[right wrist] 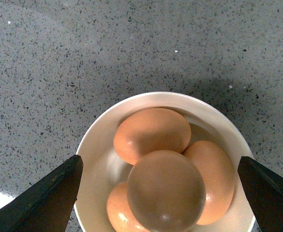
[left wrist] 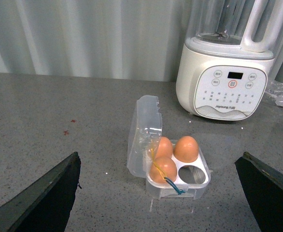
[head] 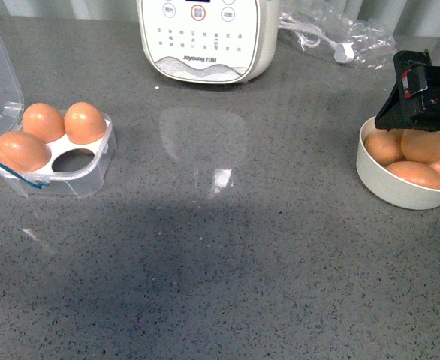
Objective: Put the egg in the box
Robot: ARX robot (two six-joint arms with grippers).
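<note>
- The right gripper (right wrist: 160, 157) has its black fingers spread wide and holds nothing. It hangs over a round white bowl (head: 381, 184) on the speckled grey countertop (head: 220, 285).
- The smooth orange-brown egg (right wrist: 165, 191) lies topmost on three similar eggs in that bowl, clear of both fingers.
- The left gripper (left wrist: 160, 154) is also spread apart and empty.
- The small clear plastic box (head: 92, 169) sits far left with its lid up. It holds three brown eggs, and one hole is vacant.
- Farthest back stand a white push-button appliance (head: 205, 37) and a crumpled clear bag (head: 340, 34).
</note>
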